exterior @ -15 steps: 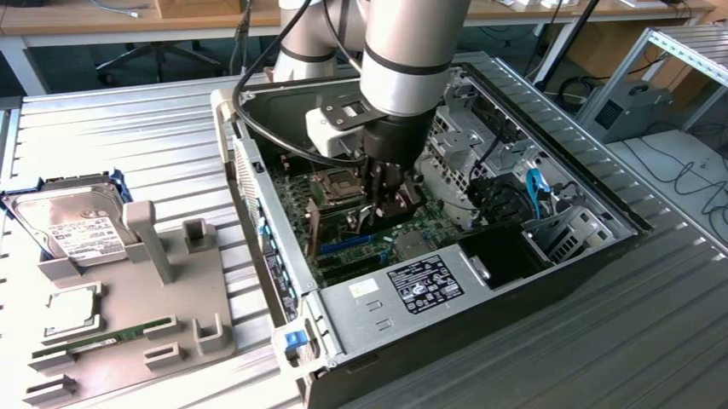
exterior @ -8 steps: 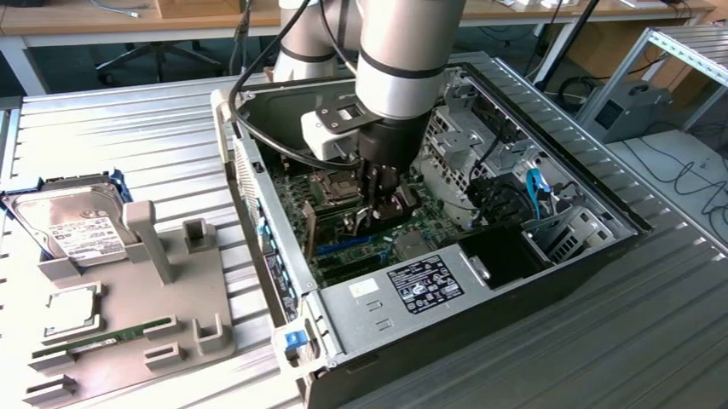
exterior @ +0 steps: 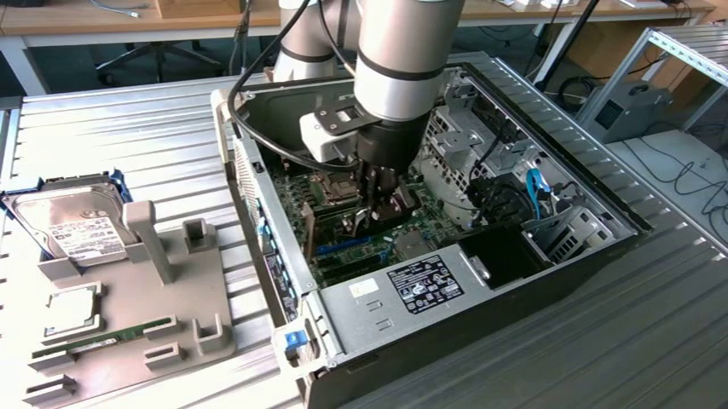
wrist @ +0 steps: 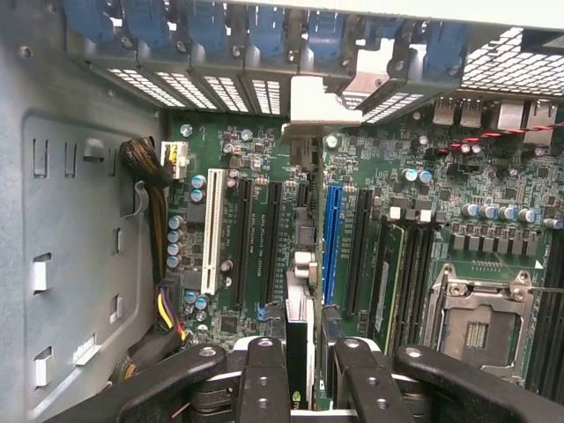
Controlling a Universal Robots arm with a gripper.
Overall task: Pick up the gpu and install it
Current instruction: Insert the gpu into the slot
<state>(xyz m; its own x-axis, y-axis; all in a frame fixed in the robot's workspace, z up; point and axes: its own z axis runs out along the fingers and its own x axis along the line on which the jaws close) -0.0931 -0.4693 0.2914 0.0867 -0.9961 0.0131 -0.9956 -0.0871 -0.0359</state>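
So the gpu, a thin black card seen edge-on with a silver metal bracket at its far end, is standing upright inside the open black and grey computer case, right over the green motherboard. It sits between two long black expansion slots and the bright blue slot, with the bracket end up against the row of blue slot clips on the case's rear wall. Can't tell from here whether the card edge is fully down in a slot or just resting on it.

The black gripper is pinched in on the card's near end, fingers partly closed with the card between them, so it's got hold of it. From the outside camera the grey robot arm comes straight down into the middle of the case.

The case lies on its side on a ribbed metal table. Toward the table's edge at the exterior view's left there's a grey parts tray carrying a silver labelled hard drive, a square silver processor chip and a slim green memory stick.
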